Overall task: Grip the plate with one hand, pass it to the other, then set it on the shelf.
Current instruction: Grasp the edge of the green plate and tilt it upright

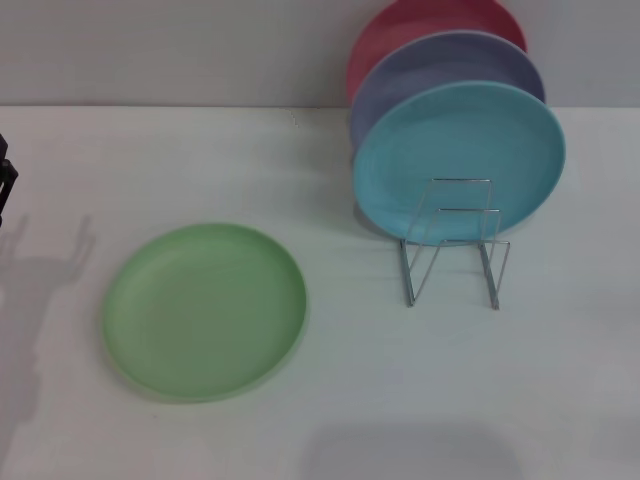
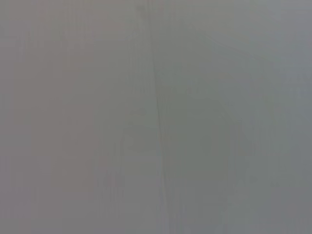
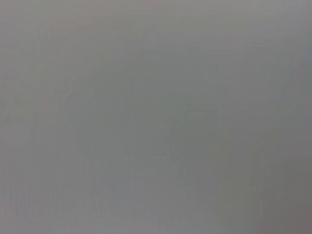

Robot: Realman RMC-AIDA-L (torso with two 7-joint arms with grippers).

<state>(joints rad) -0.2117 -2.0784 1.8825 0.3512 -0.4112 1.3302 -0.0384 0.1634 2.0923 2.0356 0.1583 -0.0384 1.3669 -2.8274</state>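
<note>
- 1 green plate (image 1: 204, 311) flat on surface (image 1: 360, 390), left of shelf (image 1: 455, 240)
- 3 plates racked: turquoise plate (image 1: 458, 160), lavender plate (image 1: 440, 65), red plate (image 1: 425, 20)
- left gripper (image 1: 6, 185) at left edge, touching nothing; open

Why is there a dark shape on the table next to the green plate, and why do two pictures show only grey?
Head view: the shape is a shadow beside the plate, cast by the left gripper at the edge. Both wrist views: only plain grey surface, nothing recognisable.
</note>
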